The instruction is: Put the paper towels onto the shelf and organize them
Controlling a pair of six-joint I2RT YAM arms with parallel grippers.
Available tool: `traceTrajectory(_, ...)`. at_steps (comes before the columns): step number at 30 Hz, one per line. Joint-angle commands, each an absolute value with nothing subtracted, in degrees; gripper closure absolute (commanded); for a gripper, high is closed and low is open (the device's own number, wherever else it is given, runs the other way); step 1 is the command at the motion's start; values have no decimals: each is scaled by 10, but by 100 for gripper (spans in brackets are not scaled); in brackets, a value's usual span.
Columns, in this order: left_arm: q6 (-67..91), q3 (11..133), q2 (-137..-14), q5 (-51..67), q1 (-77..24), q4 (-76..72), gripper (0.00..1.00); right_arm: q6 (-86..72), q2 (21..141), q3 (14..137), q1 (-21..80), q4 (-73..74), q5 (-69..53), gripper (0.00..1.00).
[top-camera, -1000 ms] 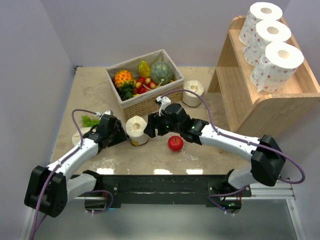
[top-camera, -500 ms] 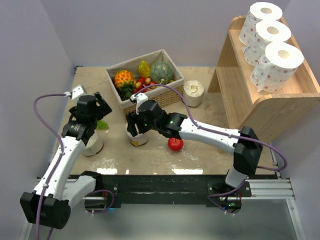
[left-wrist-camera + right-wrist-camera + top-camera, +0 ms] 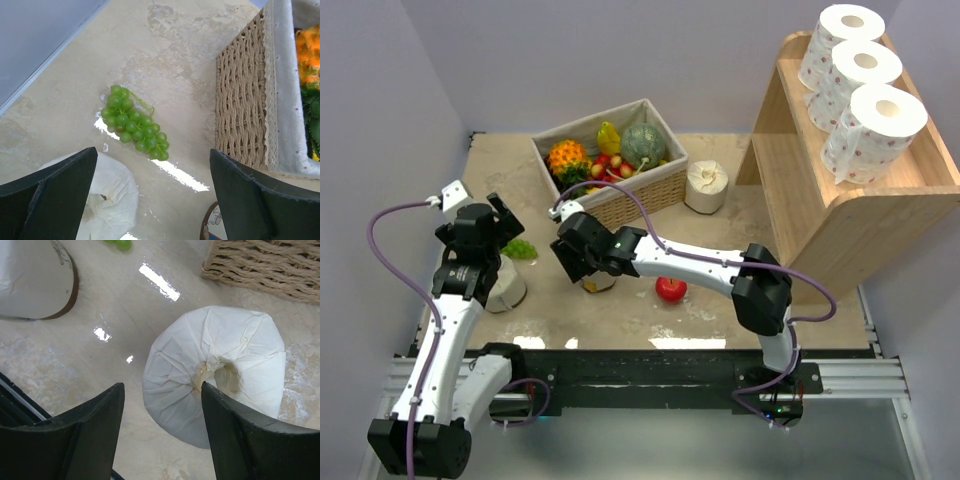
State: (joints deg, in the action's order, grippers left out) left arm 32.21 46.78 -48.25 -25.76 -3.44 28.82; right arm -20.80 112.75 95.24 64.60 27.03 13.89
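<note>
Three pink-dotted paper towels [image 3: 865,70] stand in a row on the top tier of the light-wood shelf [image 3: 880,215]. Plain cream rolls stand on the table: one by the basket [image 3: 707,185], one at the left [image 3: 507,288] [image 3: 107,200]. A third cream roll [image 3: 220,365] stands under my right gripper [image 3: 565,255] [image 3: 162,386], which is open; one finger hangs left of the roll, the other over its hollow centre. The top view mostly hides this roll. My left gripper [image 3: 500,215] [image 3: 153,150] is wide open and empty, raised above the left roll.
A wicker fruit basket [image 3: 650,190] [image 3: 240,100] stands at the back middle. Green grapes [image 3: 134,125] [image 3: 520,248] lie left of it. The middle roll has a printed label, and a red apple [image 3: 670,288] lies to its right.
My left gripper opened wider and rose away to the left. My right gripper reached left and now hangs over the middle roll.
</note>
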Motion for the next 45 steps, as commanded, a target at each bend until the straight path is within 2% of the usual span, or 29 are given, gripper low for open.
traceTrajectory(1,301,463,-451,-272,-33,259,0,-185,1147,1009,653,308,187,34)
traceTrajectory(11,308,467,-448,-277,-33,264,0,-155,1205,1045,660,358,237,35)
traceTrajectory(15,308,466,-446,-280,-33,264,0,-144,1204,1050,662,378,260,46)
traceTrajectory(22,309,467,-444,-276,-33,263,0,-111,1140,1049,663,389,293,59)
traceTrajectory(30,308,465,-439,-276,-33,264,0,-41,1076,1081,657,483,420,60)
traceTrajectory(37,308,464,-432,-268,-33,260,0,-11,998,1089,593,541,525,60)
traceTrajectory(41,308,464,-432,-259,-33,259,0,40,962,1073,524,527,580,60)
traceTrajectory(45,308,463,-431,-253,-33,258,0,167,918,1017,469,411,607,59)
